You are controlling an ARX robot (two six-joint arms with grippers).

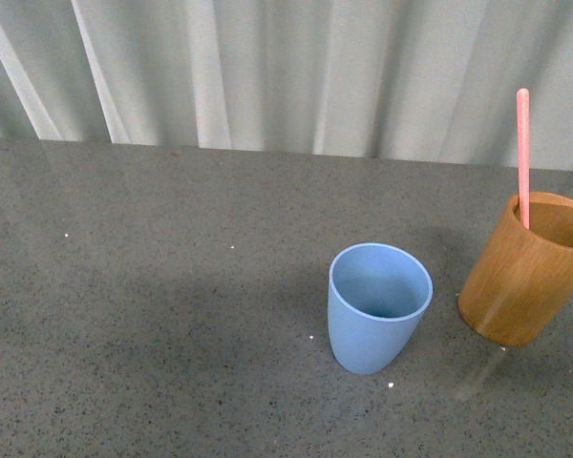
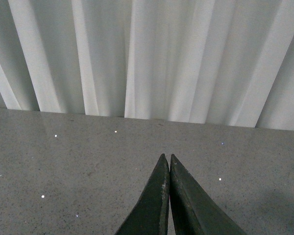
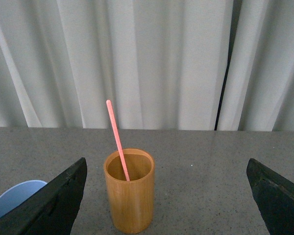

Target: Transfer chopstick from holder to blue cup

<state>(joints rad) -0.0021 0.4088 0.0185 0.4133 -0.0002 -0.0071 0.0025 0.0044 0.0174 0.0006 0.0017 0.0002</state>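
One pink chopstick (image 1: 523, 153) stands upright in the orange-brown holder (image 1: 525, 272) at the right of the table, its rounded end well above the rim. The empty blue cup (image 1: 374, 310) stands just left of the holder. In the right wrist view the holder (image 3: 130, 193) with the chopstick (image 3: 116, 137) sits ahead, nearer one finger of my open right gripper (image 3: 166, 169), and the blue cup (image 3: 12, 198) peeks out beside that finger. My left gripper (image 2: 166, 157) is shut with nothing in it, over bare tabletop. Neither gripper shows in the front view.
A grey speckled tabletop (image 1: 153, 305) runs back to a white pleated curtain (image 1: 286, 67). A dark gap in the curtain (image 3: 226, 73) shows in the right wrist view.
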